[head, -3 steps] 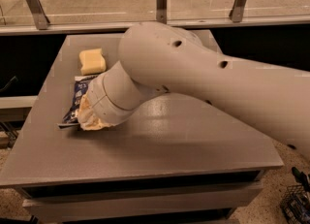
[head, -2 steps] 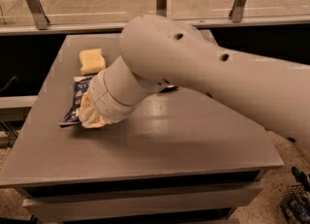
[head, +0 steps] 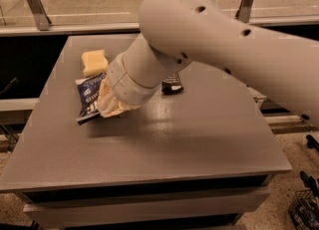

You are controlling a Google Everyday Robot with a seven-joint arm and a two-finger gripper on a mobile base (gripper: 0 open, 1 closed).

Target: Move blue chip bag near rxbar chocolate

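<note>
The blue chip bag (head: 88, 96) lies on the left part of the grey table (head: 164, 149), dark navy with white lettering; its right side is hidden under my arm. My gripper (head: 108, 105) is at the bag's right edge, at the end of the cream-coloured wrist, with its pale fingers showing below the wrist. The rxbar chocolate (head: 172, 84), a small black bar, lies near the table's middle, partly covered by my arm, to the right of the bag.
A pale yellow sponge (head: 94, 62) sits just behind the bag at the back left. My large arm (head: 219, 40) reaches in from the right over the table's back half. A railing with metal posts (head: 36, 8) runs behind the table.
My wrist has moved a little to the right and away from the camera. The blue chip bag has shifted slightly right with it. The rxbar chocolate now shows from under the arm.
</note>
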